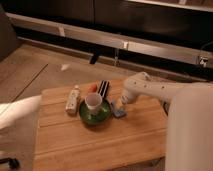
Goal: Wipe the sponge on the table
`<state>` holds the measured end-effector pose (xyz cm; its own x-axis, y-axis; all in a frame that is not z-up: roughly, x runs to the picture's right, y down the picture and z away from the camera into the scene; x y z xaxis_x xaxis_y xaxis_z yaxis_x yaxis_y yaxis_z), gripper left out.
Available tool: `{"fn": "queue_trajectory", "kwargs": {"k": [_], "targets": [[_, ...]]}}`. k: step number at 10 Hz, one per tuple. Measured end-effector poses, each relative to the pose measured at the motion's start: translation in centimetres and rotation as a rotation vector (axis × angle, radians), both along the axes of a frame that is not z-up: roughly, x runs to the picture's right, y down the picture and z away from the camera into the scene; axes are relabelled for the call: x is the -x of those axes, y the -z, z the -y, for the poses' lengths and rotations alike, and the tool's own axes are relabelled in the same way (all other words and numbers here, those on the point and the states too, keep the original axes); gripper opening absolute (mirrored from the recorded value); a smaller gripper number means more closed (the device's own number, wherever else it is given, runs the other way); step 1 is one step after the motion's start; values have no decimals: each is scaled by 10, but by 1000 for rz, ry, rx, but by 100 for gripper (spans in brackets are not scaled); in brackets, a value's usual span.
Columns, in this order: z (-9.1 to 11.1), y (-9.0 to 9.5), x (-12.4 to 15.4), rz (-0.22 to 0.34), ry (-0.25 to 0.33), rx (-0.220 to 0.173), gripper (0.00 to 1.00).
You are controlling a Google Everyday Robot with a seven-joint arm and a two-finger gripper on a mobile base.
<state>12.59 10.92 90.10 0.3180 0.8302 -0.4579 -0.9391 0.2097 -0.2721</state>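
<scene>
The sponge (119, 111) is a small blue-grey pad lying on the wooden table (100, 142), just right of the green bowl (95, 115). My gripper (121, 102) comes down from the white arm (160, 90) on the right and sits directly over the sponge, hiding its upper part. The gripper is part open just above the sponge, not holding it.
A white cup (93, 103) stands in the green bowl. A white bottle (73, 99) lies to the left, a black striped object (103, 88) and a small orange thing (92, 88) sit behind the bowl. The robot's white body (190, 135) fills the right side.
</scene>
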Motion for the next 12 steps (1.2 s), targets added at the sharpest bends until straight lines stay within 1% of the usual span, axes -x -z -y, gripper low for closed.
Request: {"fn": "queue_trajectory", "kwargs": {"k": [1, 3, 4, 5, 7, 8, 10, 11, 12], "targets": [[-4, 2, -5, -13, -13, 8, 65], [-10, 5, -23, -64, -46, 18, 65], [-9, 4, -31, -91, -48, 10, 65], [-5, 2, -34, -113, -49, -1, 65], [1, 0, -36, -137, -36, -18, 65], [7, 0, -38, -150, -22, -33, 65], [17, -2, -33, -150, -1, -55, 65], [18, -5, -28, -143, 0, -57, 65], [17, -10, -19, -119, -1, -56, 65]]}}
